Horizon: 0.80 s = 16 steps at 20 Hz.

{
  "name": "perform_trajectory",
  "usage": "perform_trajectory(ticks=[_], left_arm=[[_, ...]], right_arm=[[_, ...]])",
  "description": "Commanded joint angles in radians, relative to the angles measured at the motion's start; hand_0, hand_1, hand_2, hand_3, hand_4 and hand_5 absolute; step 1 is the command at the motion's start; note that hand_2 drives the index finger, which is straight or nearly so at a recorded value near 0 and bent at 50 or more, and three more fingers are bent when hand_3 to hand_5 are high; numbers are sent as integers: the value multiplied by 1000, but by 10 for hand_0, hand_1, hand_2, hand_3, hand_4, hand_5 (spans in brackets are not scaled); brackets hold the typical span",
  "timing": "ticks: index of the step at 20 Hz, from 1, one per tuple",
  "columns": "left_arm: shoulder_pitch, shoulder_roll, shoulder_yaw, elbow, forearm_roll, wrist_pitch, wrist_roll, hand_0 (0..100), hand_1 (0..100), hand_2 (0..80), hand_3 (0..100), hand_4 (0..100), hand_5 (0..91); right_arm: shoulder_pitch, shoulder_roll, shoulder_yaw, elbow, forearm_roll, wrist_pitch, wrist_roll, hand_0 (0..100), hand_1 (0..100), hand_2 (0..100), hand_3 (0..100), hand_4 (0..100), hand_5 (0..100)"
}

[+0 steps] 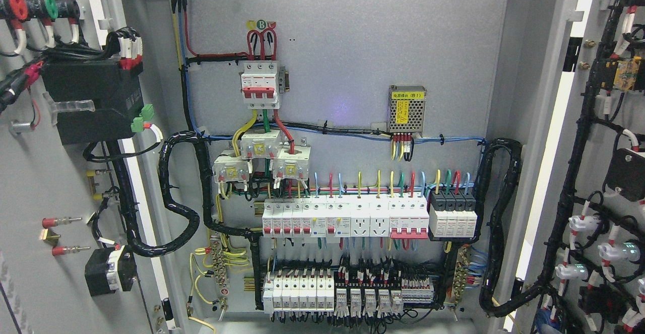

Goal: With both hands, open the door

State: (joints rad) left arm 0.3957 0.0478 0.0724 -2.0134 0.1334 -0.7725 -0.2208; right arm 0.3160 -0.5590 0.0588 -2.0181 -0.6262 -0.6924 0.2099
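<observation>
Doors [45,183] stand swung wide either side of wired cabinet [342,97].

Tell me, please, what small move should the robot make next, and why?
Probably keep swinging both doors outward. The left door and right door already stand swung wide, the breaker panel is fully exposed, and no hand shows in view, but the opening is still going on.

We see the cabinet evenly and brightly lit from the front, with only soft shadows under the breakers [345,218] and cable bundles. A faint violet glare spot sits on the back panel [347,107]. Bright strips glow along the right door [612,173] edge. Focus is sharp centrally; the door edges bow and soften slightly.
</observation>
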Motion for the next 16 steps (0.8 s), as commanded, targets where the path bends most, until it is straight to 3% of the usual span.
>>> perform_trajectory(ticks=[1,12,15,16], left_arm=[[2,6,62,4,26,-22,-2,0,0,0,0,42,0],[11,64,164,12,124,-16,-3,0,0,0,0,42,0],[12,81,191,15,155,-11,-3,0,0,0,0,42,0],[12,84,201,16,160,-10,-3,0,0,0,0,42,0]], right_arm=[[2,-10,-27,27,-24,-2,0,0,0,0,0,0,0],[37,-6,-48,27,-52,-24,3,0,0,0,0,0,0],[52,-4,-51,27,-52,-25,63,0,0,0,0,0,0],[54,-4,-59,27,-52,-25,65,0,0,0,0,0,0]])
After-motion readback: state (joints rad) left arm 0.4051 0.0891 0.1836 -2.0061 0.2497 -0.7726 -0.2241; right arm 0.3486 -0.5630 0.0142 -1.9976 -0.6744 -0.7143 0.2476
